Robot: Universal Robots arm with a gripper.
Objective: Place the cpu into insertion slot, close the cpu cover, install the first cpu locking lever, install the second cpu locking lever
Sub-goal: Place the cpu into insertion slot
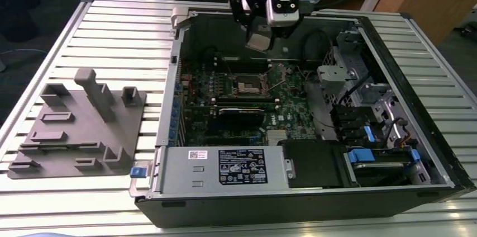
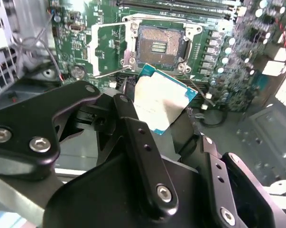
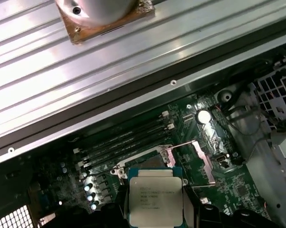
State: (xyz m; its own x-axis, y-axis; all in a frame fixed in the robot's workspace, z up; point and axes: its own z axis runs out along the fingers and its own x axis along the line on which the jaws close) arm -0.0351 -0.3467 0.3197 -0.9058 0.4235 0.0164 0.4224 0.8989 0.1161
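Ribbed aluminium tabletop (image 1: 111, 30) carries an open black computer case (image 1: 298, 214). Above its far side, the black gripper (image 1: 260, 39) pinches the small square silver-topped cpu (image 1: 258, 44) by opposite edges. The cpu is tilted, one corner toward the square black insertion slot (image 2: 160, 46). The second wrist view shows that slot bare, with the thin silver cpu cover (image 2: 109, 47) open beside it.

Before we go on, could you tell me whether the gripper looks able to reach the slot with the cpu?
Probably yes: the gripper holds the cpu up off the slot, the cover lies open beside it, and nothing lies across the slot's opening.
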